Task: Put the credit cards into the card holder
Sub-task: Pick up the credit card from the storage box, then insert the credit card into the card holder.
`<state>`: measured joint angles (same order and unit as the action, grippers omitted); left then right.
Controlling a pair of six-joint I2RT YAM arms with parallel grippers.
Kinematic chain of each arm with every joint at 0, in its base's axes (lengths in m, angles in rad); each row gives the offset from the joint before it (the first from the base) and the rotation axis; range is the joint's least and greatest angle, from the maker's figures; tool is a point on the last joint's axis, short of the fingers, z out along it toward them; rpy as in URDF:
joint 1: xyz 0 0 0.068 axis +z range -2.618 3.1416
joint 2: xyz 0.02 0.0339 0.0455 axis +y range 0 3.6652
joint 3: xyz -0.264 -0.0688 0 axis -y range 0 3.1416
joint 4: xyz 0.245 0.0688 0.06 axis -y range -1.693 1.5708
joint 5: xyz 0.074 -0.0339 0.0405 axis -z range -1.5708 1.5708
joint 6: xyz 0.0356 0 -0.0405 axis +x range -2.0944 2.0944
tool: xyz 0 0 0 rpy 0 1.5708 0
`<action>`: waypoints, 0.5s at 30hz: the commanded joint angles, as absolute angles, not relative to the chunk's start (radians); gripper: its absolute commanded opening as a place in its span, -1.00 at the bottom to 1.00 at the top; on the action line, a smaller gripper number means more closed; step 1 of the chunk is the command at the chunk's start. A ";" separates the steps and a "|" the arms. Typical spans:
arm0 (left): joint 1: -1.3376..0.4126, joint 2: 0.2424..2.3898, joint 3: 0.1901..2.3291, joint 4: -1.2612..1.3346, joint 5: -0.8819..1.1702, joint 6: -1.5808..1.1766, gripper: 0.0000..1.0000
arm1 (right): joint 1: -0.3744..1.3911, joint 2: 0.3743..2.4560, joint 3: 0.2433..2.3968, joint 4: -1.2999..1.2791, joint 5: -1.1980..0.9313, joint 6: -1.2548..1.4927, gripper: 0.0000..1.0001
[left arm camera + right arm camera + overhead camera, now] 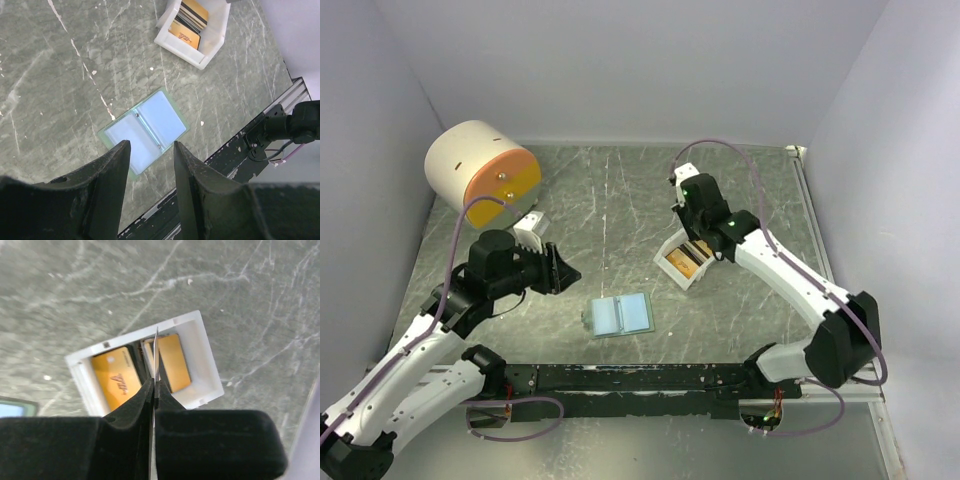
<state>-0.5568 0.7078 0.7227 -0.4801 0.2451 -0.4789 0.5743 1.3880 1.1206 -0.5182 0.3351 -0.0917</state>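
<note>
Grey-green marbled worktop (620,190) with white veins, pale blue card holder (145,131) edged sage, white tray (215,40), orange-gold and dark-striped credit cards (189,22), cream-and-orange round cabinet (480,170)

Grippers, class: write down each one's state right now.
Left gripper: open, holding nothing.
Right gripper: shut on a credit card, over the tray.

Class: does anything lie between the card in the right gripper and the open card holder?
Nothing visible. Between the card, pinched by the right gripper over the white tray, and the card holder lies only bare table.
</note>
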 commanded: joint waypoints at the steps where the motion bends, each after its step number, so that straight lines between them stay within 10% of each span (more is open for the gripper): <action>1: -0.552 0.723 0.714 -0.483 0.242 -0.489 -0.01 | 0.577 1.311 1.168 -0.574 0.223 0.123 -1.00; 8: -0.554 0.780 0.718 -0.487 0.297 -0.532 -0.15 | 0.592 1.189 1.065 -0.488 0.048 0.395 -1.00; 15: -0.554 0.842 0.647 -0.394 0.409 -0.632 -0.77 | 0.609 1.062 0.901 -0.361 -0.108 0.597 -1.00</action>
